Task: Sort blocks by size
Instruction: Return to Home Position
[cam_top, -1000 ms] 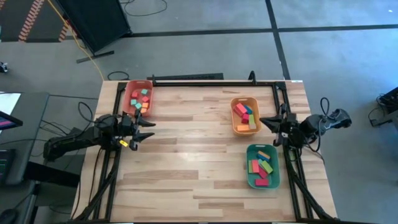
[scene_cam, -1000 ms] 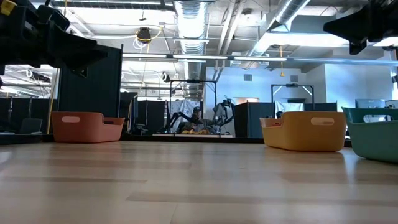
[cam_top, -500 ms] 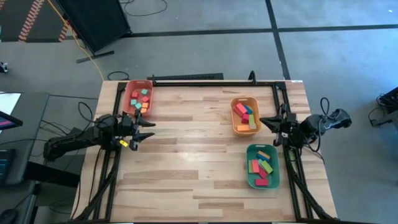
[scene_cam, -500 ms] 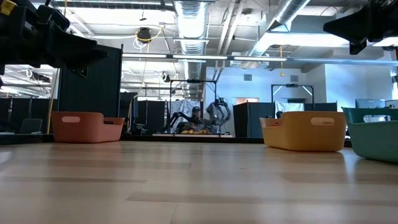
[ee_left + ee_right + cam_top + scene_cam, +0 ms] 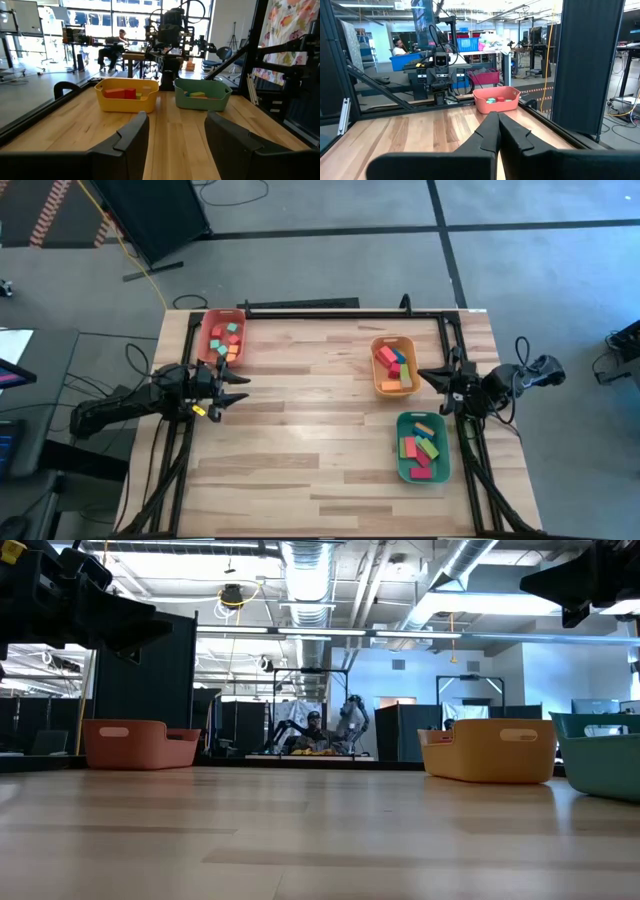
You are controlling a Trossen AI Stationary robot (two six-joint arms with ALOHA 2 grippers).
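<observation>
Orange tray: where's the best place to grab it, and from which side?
Probably pinch the orange tray by the thin rim of its long wall facing the table's middle, coming straight down: that wall stands free, with blocks lower inside.

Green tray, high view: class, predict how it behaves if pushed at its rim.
The green tray likely slides: the table looks smooth. Unlikely to tip: low, wide, weighted by blocks. Its thin walls may flex. The left gripper and right gripper wait at the table's sides.
</observation>
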